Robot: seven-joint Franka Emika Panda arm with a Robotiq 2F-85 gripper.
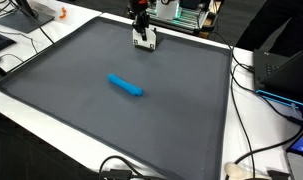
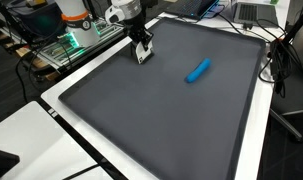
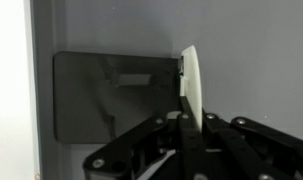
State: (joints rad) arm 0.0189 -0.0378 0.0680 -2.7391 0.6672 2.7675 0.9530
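End effector (image 1: 143, 40) | clamped on thin white card (image 3: 191, 85) | blue marker (image 1: 125, 86) well apart

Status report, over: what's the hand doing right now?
Hand shut on thin white piece. Low over dark mat, near edge. Blue marker lies apart, mid-mat. Nothing in the way.

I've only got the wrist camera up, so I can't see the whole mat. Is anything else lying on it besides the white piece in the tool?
Observer: Yes. A blue cylinder lies flat near the middle of the gray mat, well apart from the tool.
Operator: Where on the mat is the tool?
Observer: Near the edge on the arm's side, with the white piece sticking out below it.
Operator: Anything beside the mat?
Observer: Yes, black cables lie on the white table around it.
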